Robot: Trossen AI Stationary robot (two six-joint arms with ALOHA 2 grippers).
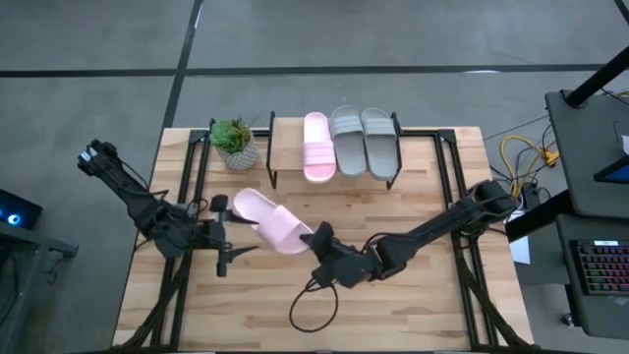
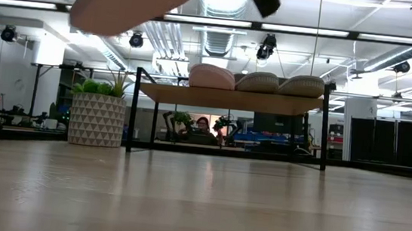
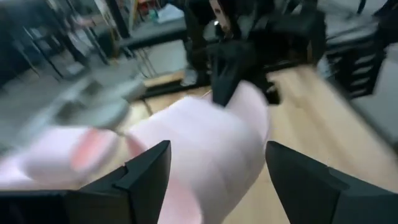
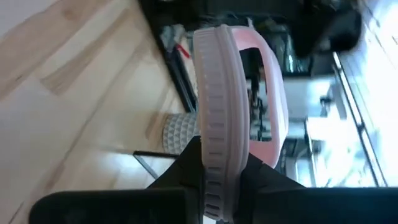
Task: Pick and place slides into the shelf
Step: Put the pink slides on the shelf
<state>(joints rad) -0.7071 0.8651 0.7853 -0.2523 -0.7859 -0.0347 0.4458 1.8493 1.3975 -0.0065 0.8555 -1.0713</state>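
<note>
One pale pink slide (image 1: 270, 221) is held in the air over the middle of the table; the low view shows it high at the upper left (image 2: 126, 2). My right gripper (image 1: 316, 239) is shut on its right-hand end. My left gripper (image 1: 236, 234) is open at the slide's left end, and one finger overlaps the pink slide's near edge, the other is clear of it on the near side; I cannot tell if the first touches it. The other pink slide (image 1: 316, 147) and two grey-beige slides (image 1: 364, 143) lie soles down on the shelf (image 2: 230, 99). My right gripper pinches the slide's sole at its end (image 4: 214, 168) between its two fingers, one on the underside and one on the foot side. It comes level from the table's right, along the slide. The slide is lifted clear and is held roughly level, sole down and strap (image 4: 273, 93) up.
A potted plant (image 1: 236, 146) stands left of the shelf at the far edge. A black cable loop (image 1: 314, 305) lies on the table below my right arm. The shelf top has a bare stretch (image 1: 287, 133) left of the pink slide.
</note>
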